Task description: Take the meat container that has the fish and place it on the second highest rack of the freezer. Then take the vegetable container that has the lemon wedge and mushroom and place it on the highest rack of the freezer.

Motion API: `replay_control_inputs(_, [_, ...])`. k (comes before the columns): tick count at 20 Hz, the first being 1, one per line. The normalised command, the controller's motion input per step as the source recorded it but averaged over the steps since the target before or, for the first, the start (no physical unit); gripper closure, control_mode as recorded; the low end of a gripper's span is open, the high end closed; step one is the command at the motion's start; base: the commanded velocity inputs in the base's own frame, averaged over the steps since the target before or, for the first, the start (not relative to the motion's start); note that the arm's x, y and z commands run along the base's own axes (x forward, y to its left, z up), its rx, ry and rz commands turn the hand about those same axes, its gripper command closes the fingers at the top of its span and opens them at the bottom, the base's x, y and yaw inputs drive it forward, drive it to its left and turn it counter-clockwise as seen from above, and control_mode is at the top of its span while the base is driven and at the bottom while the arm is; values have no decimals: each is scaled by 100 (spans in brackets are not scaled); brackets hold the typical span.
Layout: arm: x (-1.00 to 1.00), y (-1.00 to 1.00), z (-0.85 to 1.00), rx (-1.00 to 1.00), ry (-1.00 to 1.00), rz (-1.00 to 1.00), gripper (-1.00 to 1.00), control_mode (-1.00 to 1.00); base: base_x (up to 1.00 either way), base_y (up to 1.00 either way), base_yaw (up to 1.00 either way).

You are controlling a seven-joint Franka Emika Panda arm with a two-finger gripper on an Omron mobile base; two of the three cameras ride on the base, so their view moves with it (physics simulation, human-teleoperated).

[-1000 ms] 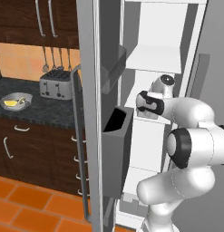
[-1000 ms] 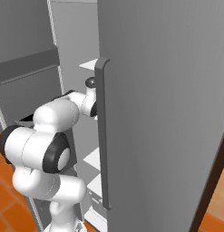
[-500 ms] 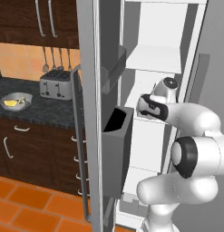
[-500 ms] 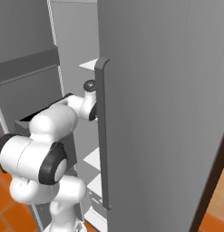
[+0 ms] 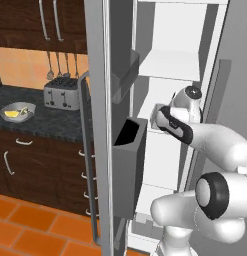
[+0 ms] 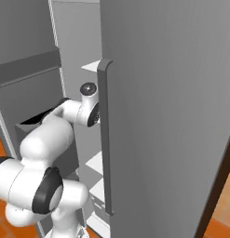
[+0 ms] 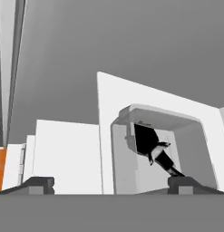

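My gripper point(image 7: 112, 183) is open, its two dark fingertips point(image 7: 41, 183) spread wide with nothing between them. Ahead of it in the hand view a white meat container point(image 7: 158, 149) stands on a white freezer rack point(image 7: 68, 154), a dark fish point(image 7: 155, 148) showing through its opening. The container is apart from the fingers. In the left base view the gripper point(image 5: 158, 114) reaches into the freezer at a middle rack point(image 5: 165, 102). The vegetable container is the bowl on the counter.
The freezer's left door stands open with dark door bins point(image 5: 127, 165) close to the arm's left. The grey right door point(image 6: 158, 116) and its handle point(image 6: 104, 139) crowd the wrist. A toaster point(image 5: 61, 93) and a bowl point(image 5: 16, 111) sit on the dark counter.
The elbow has dropped and the forearm has swung a little, with the hand staying at the middle rack. The jaws stayed open.
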Motion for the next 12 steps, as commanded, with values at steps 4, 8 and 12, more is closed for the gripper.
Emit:
replay_control_inputs(4, [-35,18,10,0,-1,0,-100,-100,0,0,0])
replay_control_inputs(8, [-49,2,24,0,-4,0,-100,-100,0,0,0])
replay_control_inputs(12, [-66,0,38,0,-4,1,-100,-100,0,0,0])
